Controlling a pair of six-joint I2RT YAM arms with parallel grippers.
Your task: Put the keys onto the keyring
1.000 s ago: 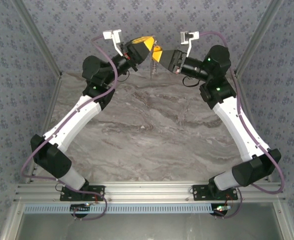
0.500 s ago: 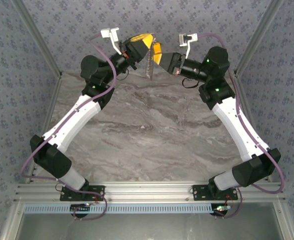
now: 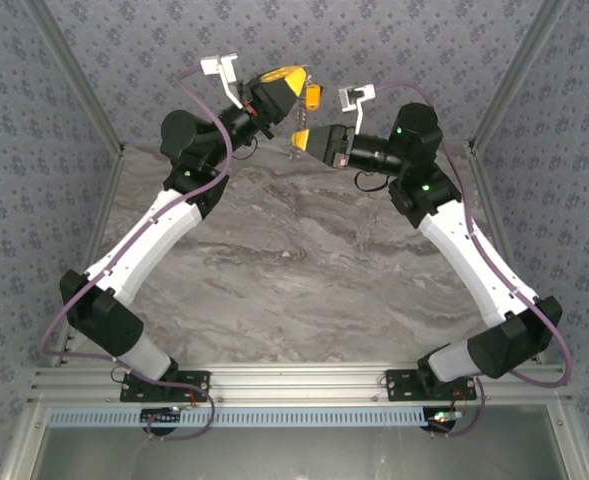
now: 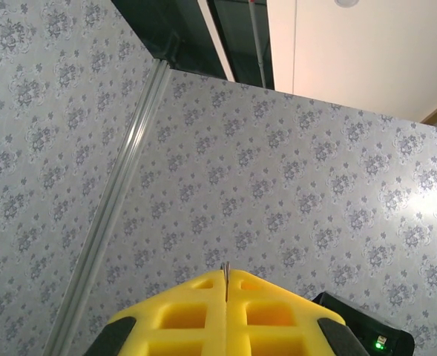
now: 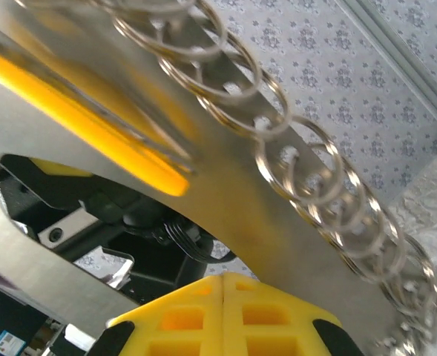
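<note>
Left gripper (image 4: 226,276) was recorded clamped on thin silvery metal keyring (image 4: 225,265); right gripper (image 5: 224,279) was closed, fingers together, near its chain (image 5: 307,170).

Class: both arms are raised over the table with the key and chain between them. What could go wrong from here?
1. The left gripper pinches only a thin metal sliver; it could slip free and fall to the table.
2. The chain of rings hangs loose by the shut right gripper; a swing might snag it against the key.

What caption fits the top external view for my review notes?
Both arms reach over the table's far edge, left gripper and right gripper shut, orange-headed key by their tips.
</note>
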